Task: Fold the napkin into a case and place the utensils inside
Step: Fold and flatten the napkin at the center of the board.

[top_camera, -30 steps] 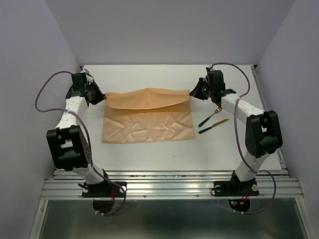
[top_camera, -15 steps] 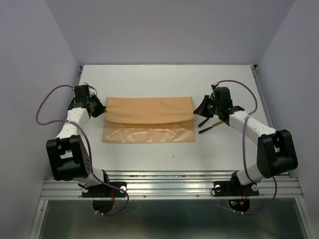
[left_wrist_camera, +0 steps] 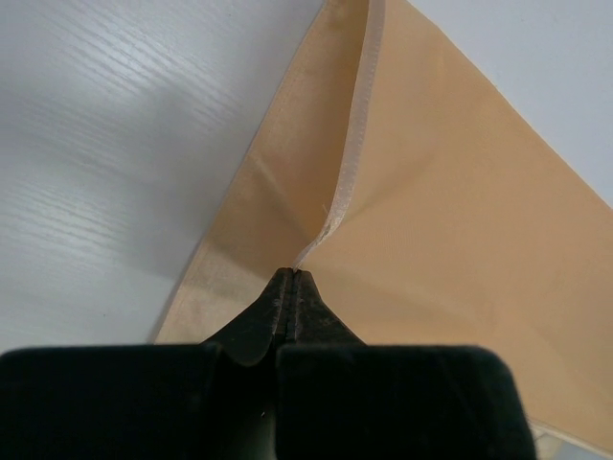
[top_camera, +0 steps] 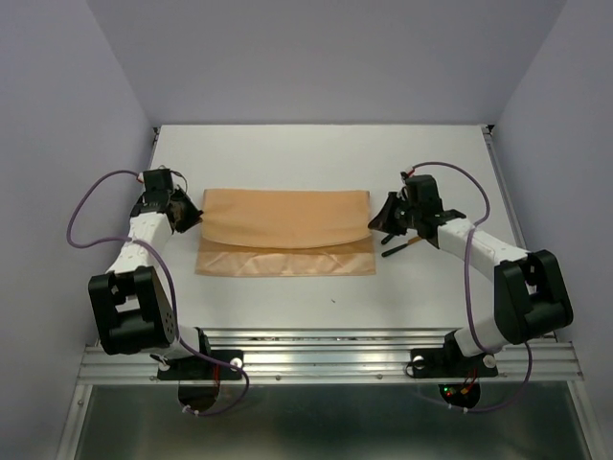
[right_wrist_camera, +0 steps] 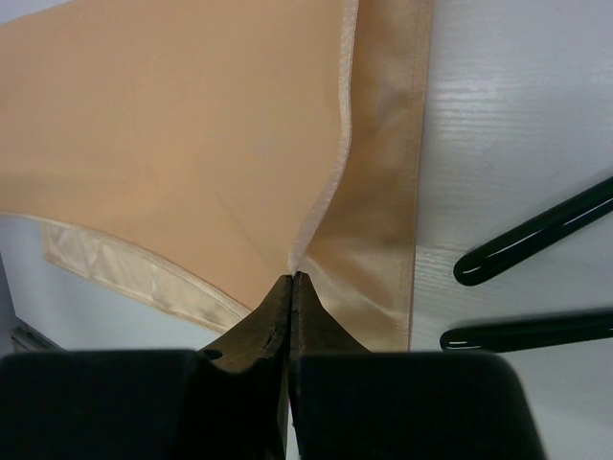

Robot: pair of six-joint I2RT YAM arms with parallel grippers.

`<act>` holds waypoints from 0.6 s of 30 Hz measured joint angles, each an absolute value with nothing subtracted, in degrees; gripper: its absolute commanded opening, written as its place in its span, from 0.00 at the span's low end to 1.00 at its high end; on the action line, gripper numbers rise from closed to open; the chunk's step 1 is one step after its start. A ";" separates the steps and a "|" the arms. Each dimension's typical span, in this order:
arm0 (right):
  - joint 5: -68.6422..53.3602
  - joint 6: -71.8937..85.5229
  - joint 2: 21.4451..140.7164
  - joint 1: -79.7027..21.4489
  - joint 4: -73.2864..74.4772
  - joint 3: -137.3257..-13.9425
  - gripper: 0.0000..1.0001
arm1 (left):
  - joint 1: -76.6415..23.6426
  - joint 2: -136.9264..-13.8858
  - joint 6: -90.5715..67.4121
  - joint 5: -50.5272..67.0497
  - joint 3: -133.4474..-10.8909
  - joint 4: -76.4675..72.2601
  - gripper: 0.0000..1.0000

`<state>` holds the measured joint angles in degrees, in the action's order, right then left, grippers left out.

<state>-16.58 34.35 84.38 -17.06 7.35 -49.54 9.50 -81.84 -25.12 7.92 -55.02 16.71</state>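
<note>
The peach-orange napkin [top_camera: 287, 218] lies on the white table, its upper layer folded over the lower one, which shows as a strip along the near side [top_camera: 287, 261]. My left gripper [top_camera: 194, 218] is shut on the upper layer's left corner, its tips pinching the hem [left_wrist_camera: 292, 273]. At the right corner my right gripper [top_camera: 376, 222] is likewise shut on the hem [right_wrist_camera: 292, 278]. Just right of the napkin lie the utensils [top_camera: 398, 250]. Two of their dark handles [right_wrist_camera: 536, 235] [right_wrist_camera: 522, 332] show in the right wrist view. The right arm hides their heads.
Bare white table [top_camera: 316, 153] stretches behind the napkin to the purple back wall. Purple cables [top_camera: 86, 206] loop off both arms. A metal rail [top_camera: 326, 350] runs along the near edge between the arm bases.
Both grippers have come toward the near edge and down, carrying the napkin's lifted edge with them. The upper layer now lies flatter and covers more of the lower one.
</note>
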 measured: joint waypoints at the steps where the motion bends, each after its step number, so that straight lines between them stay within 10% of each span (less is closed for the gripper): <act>1: -16.60 34.35 84.25 -17.41 7.46 -49.54 0.01 | 9.50 -81.34 -25.10 7.60 -55.02 17.17 0.00; 18: -16.53 34.39 79.59 -19.59 10.04 -45.63 0.01 | 9.85 -75.99 -24.97 6.70 -53.93 20.64 0.00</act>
